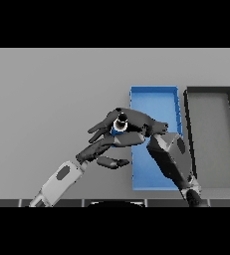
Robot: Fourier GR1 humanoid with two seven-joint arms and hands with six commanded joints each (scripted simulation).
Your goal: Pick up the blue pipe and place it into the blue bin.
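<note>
We see right hand point(136, 123) curled round blue pipe point(119, 125), end-on, at blue bin point(154, 94) left edge; dark bin point(211, 91) beside it; left hand point(102, 144) spread.

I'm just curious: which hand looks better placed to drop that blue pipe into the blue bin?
The right hand, probably. It is curled around the blue pipe at the blue bin's left edge. The left hand sits beside it, outside the bin, apparently holding nothing.

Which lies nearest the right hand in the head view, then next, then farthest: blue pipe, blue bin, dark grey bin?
From the right hand:
1. Short blue pipe, held in its fingers, left of the bins.
2. Open blue rectangular bin, under the hand.
3. Dark grey rectangular bin, far right.
</note>
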